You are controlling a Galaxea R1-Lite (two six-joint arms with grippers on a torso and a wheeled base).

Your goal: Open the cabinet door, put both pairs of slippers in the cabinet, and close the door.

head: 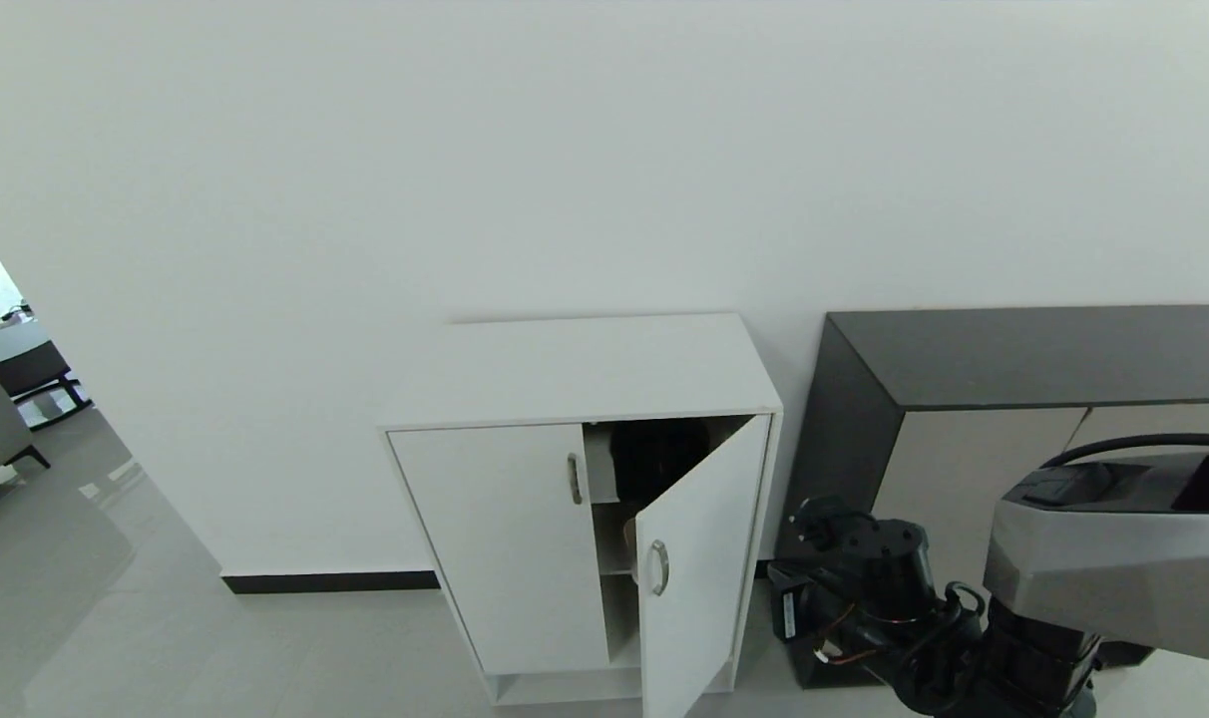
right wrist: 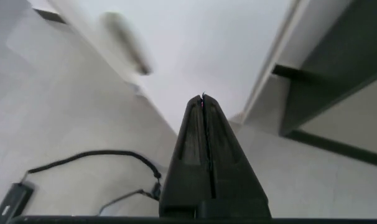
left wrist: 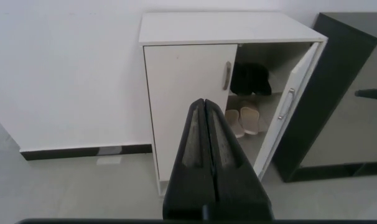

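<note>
- Closing the right door (head: 694,558) looks like the step left for you. The dark slippers (left wrist: 251,79) sit on the upper shelf of the cabinet (head: 585,369), and the beige slippers (left wrist: 246,119) sit on the shelf below.
- Both pincers are pressed together and carry nothing. The left pincer (left wrist: 205,102) hangs well in front of the cabinet, and the right pincer (right wrist: 204,98) is near the outer face of the half-open door.
- Push slowly with the right pincer on the door's face near the handle (head: 658,567) until the door meets the left door (head: 505,538).
- Mind the door's free edge and the dark sideboard (head: 1023,359) close on the right. Open floor lies to the left and near you, but a cable (right wrist: 89,158) lies on it by the right arm.
</note>
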